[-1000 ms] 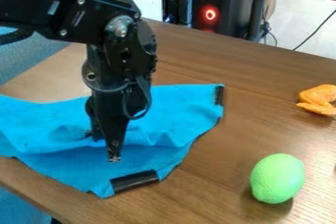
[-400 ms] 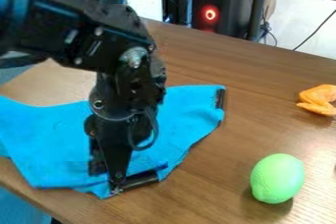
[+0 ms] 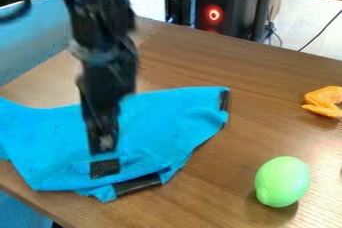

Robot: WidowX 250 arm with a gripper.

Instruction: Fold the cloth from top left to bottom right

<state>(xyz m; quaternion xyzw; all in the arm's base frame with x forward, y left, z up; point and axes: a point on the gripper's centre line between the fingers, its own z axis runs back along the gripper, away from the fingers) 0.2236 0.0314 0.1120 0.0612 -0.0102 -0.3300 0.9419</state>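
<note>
Blue cloth [image 3: 163,127] lies on the wood table [image 3: 234,72], left and center, partly folded over near its lower corner, black patches at its edges. Gripper [image 3: 103,148] is over the cloth's lower part, blurred; can't tell if open or closed. Green fruit-shaped item [image 3: 282,182] sits right of the cloth, orange item [image 3: 325,102] beyond it.
</note>
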